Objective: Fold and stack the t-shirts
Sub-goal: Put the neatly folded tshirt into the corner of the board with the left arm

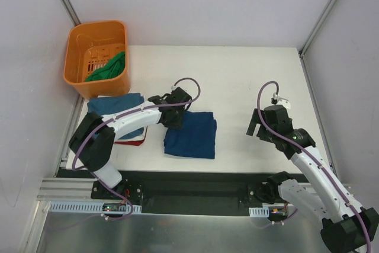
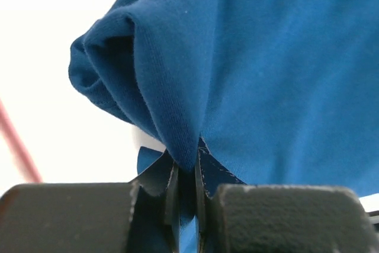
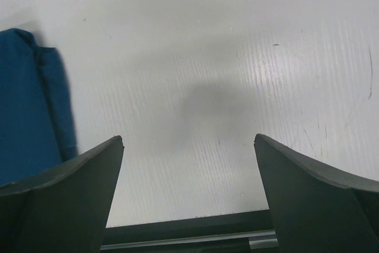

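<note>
White table [image 1: 249, 75] before you: 1 folded blue t-shirt [image 1: 192, 137] at centre, its upper-left corner pinched tight in the left gripper [image 2: 186, 191]. Your right gripper [image 3: 189, 146] hangs spread wide over bare table, right of that shirt. 1 green t-shirt [image 1: 109, 68] lies in the orange basket [image 1: 77, 39]; 1 teal-blue t-shirt [image 1: 115, 106] lies just below it.

An orange plastic basket [image 1: 80, 57] with slotted walls stands at the far left corner of the flat white surface [image 1: 249, 75], beyond and left of the left claw [image 1: 173, 121]. Beneath the right claw [image 3: 188, 138], that surface shows faint scratches and a soft grey shadow.
</note>
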Controlling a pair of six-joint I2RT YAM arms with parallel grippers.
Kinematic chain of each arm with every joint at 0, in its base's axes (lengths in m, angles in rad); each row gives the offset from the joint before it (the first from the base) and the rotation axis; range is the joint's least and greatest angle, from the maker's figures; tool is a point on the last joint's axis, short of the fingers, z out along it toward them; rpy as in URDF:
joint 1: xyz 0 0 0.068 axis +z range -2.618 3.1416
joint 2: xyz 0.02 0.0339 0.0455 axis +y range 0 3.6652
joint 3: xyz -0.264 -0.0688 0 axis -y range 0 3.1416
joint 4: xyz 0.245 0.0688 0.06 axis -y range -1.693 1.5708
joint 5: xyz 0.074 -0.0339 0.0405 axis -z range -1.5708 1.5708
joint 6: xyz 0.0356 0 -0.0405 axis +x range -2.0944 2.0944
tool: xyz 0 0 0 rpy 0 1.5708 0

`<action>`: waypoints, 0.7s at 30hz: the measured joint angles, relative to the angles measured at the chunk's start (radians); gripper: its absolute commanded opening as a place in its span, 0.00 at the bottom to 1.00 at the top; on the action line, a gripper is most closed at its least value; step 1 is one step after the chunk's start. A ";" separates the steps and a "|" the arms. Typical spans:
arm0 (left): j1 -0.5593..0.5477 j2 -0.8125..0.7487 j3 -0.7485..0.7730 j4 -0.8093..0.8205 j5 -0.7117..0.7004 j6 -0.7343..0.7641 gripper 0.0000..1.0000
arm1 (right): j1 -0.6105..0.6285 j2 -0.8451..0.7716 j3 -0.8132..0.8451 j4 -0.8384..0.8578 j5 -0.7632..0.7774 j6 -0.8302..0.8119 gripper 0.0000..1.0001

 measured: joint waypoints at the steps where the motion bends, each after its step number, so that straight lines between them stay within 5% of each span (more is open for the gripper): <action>1: 0.000 -0.018 0.005 -0.025 -0.016 0.023 0.00 | 0.000 0.004 -0.001 0.001 0.003 -0.001 0.97; 11: 0.018 -0.225 0.011 -0.268 -0.257 0.194 0.00 | -0.001 0.010 -0.031 0.012 0.033 -0.006 0.97; 21: 0.178 -0.276 0.108 -0.402 -0.405 0.310 0.00 | -0.003 0.010 -0.037 0.012 0.056 -0.008 0.97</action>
